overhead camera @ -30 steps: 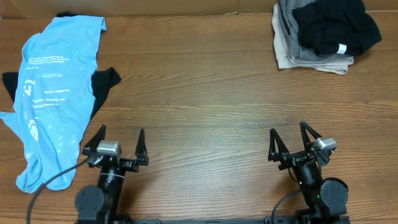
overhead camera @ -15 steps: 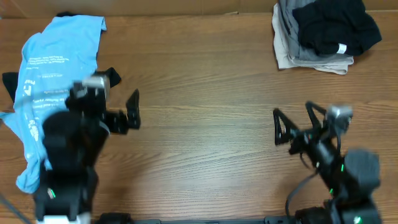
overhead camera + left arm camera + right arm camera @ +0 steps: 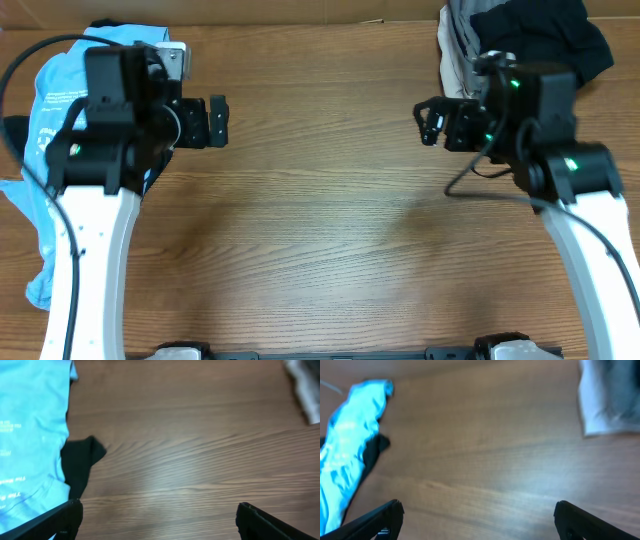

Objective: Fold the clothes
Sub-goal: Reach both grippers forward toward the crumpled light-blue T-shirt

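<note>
The clothes lie at the table's left. A crumpled light blue T-shirt [image 3: 30, 220] with white print lies over a black top [image 3: 12, 132]. The left wrist view shows the T-shirt [image 3: 30, 420] and a black sleeve [image 3: 80, 462] at the left. In the right wrist view the T-shirt [image 3: 350, 445] is small and far left. My left gripper [image 3: 213, 122] hovers open beside the T-shirt's right edge, holding nothing [image 3: 159, 510]. My right gripper [image 3: 430, 120] hangs open over bare wood, also holding nothing [image 3: 478, 507].
At the back right corner a pile of clothes [image 3: 540, 45] has a black garment on top of grey and beige ones; it also shows as a blurred pile [image 3: 610, 405]. The wooden table [image 3: 320, 230] spreads between the arms.
Both arms have risen from the front edge and swung toward the back of the table, the left toward the T-shirt, the right toward the pile. Both grippers stayed open.
</note>
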Tool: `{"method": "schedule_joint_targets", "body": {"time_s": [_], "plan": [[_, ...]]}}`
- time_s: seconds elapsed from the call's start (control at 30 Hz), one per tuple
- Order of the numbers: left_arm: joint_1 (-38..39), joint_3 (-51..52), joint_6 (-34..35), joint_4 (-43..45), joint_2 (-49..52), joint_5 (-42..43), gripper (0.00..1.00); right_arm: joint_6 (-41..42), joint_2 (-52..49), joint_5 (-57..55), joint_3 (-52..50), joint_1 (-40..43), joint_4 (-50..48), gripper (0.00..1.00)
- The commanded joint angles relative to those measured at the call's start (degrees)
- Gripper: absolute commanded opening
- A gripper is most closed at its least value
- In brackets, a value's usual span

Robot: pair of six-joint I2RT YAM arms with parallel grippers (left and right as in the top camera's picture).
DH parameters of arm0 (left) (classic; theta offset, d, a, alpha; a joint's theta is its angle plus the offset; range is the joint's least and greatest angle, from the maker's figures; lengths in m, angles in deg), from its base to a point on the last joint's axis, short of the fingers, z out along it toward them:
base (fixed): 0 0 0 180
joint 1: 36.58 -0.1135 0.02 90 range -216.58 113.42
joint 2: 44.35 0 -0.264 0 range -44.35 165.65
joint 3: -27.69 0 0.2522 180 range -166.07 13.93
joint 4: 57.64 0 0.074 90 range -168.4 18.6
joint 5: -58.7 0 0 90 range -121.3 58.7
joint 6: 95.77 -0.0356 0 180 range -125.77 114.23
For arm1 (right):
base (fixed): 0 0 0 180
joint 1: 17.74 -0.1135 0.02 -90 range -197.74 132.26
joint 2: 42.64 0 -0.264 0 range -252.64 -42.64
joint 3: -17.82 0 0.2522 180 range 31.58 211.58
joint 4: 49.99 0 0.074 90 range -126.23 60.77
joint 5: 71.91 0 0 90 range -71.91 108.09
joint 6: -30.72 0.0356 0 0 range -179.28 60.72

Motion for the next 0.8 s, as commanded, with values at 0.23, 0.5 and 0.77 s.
{"method": "schedule_joint_targets", "body": {"time_s": [0.23, 0.5, 0.77], "plan": [[-13.75, -1.38, 0.48, -0.39, 11.56, -8.92, 0.87, -2.62, -7.04, 3.45, 1.51, 0.15, 2.47, 1.00], [-25.35, -1.38, -4.26, 0.28, 21.24, -9.14, 0.84, -2.97, -7.04, 3.43, 1.51, 0.15, 3.74, 1.00], [-32.33, -1.36, -8.66, 4.44, 31.76, -8.90, 0.89, -2.97, -7.04, 3.41, 1.51, 0.15, 4.22, 1.00]]}}
